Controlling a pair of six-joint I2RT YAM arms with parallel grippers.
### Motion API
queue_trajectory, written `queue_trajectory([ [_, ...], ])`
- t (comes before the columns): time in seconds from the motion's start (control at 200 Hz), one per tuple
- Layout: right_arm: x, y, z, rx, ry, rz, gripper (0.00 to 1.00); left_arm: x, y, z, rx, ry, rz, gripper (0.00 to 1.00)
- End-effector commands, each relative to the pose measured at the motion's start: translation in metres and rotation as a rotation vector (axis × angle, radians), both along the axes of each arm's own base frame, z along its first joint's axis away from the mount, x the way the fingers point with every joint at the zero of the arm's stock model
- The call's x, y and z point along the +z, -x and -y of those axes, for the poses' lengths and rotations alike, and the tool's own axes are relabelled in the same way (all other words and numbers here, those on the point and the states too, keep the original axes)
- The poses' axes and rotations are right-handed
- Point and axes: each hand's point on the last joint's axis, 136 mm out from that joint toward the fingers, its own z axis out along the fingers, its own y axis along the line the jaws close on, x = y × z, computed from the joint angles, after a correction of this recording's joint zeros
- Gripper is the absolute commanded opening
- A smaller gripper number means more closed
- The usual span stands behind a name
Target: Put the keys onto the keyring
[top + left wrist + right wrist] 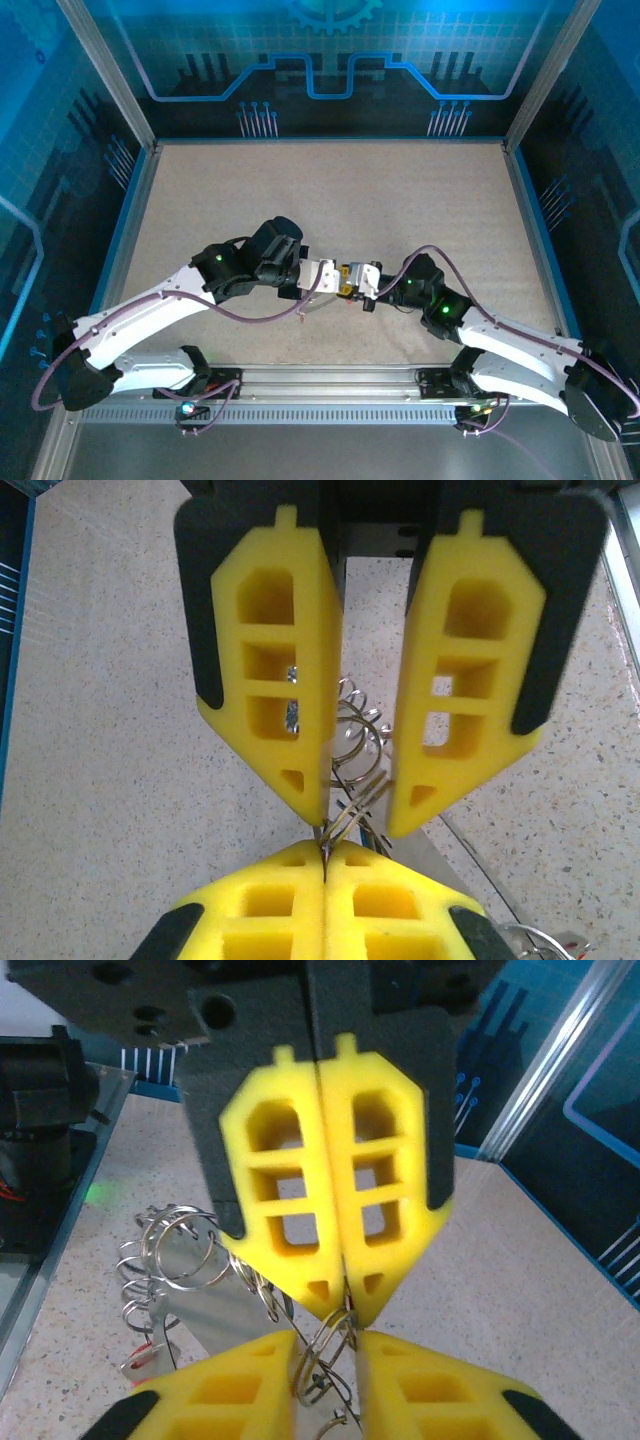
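Observation:
My two grippers meet tip to tip above the front middle of the table. A bunch of thin silvery wire loops, the keyring [180,1245] [355,720], hangs between them. My left gripper [338,277] [325,852] [345,1310] is shut, pinching a wire loop at its very tips. The right gripper [362,285] [328,1360] [357,825] has its jaws a little apart, with a small wire loop [333,1321] standing in the gap. Whether that loop is squeezed I cannot tell. A red bit [150,1348] low in the bunch may be one of the keys; the keys are otherwise hidden.
The speckled beige table [300,190] stretches away behind the grippers. An aluminium rail [320,378] runs along the near edge under the arms. Blue enclosure walls with metal posts [130,160] close in the sides and back.

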Motion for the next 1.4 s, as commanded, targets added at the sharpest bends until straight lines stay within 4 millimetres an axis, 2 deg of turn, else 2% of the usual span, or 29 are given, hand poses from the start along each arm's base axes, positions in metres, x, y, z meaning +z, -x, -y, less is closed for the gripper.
queue_trajectory([
  [0.0, 0.016, -0.013, -0.001, -0.074, -0.041, -0.010, 0.16, 0.025, 0.004, 0.008, -0.022, 0.082, 0.018, 0.00],
  [0.2, 0.021, -0.017, 0.003, -0.110, -0.055, -0.012, 0.10, 0.023, 0.006, 0.005, -0.014, 0.086, 0.012, 0.00],
  [0.32, 0.024, -0.009, 0.001, -0.064, -0.062, 0.006, 0.00, 0.024, 0.007, 0.005, -0.009, 0.086, 0.004, 0.00],
  [0.53, 0.035, 0.003, 0.008, -0.029, -0.129, 0.055, 0.00, 0.015, 0.003, -0.004, 0.009, 0.046, 0.045, 0.00],
  [0.705, 0.042, 0.003, 0.018, -0.036, -0.166, 0.047, 0.00, -0.012, 0.001, -0.016, 0.008, -0.018, 0.077, 0.00],
  [0.85, 0.043, 0.003, 0.022, -0.032, -0.171, 0.035, 0.00, -0.018, 0.001, -0.015, 0.009, -0.004, 0.079, 0.00],
  [0.991, 0.043, 0.004, 0.022, -0.025, -0.179, 0.020, 0.00, -0.017, 0.000, -0.010, 0.002, 0.020, 0.084, 0.00],
  [1.181, 0.052, -0.008, 0.029, -0.098, -0.251, -0.035, 0.00, -0.014, -0.003, -0.003, -0.007, 0.080, 0.131, 0.00],
  [1.296, 0.052, -0.013, 0.029, -0.118, -0.274, -0.082, 0.00, -0.004, -0.007, 0.002, 0.000, 0.157, 0.180, 0.00],
  [1.396, 0.040, -0.011, 0.027, -0.102, -0.246, -0.084, 0.00, 0.010, -0.006, 0.006, -0.001, 0.202, 0.178, 0.00],
])
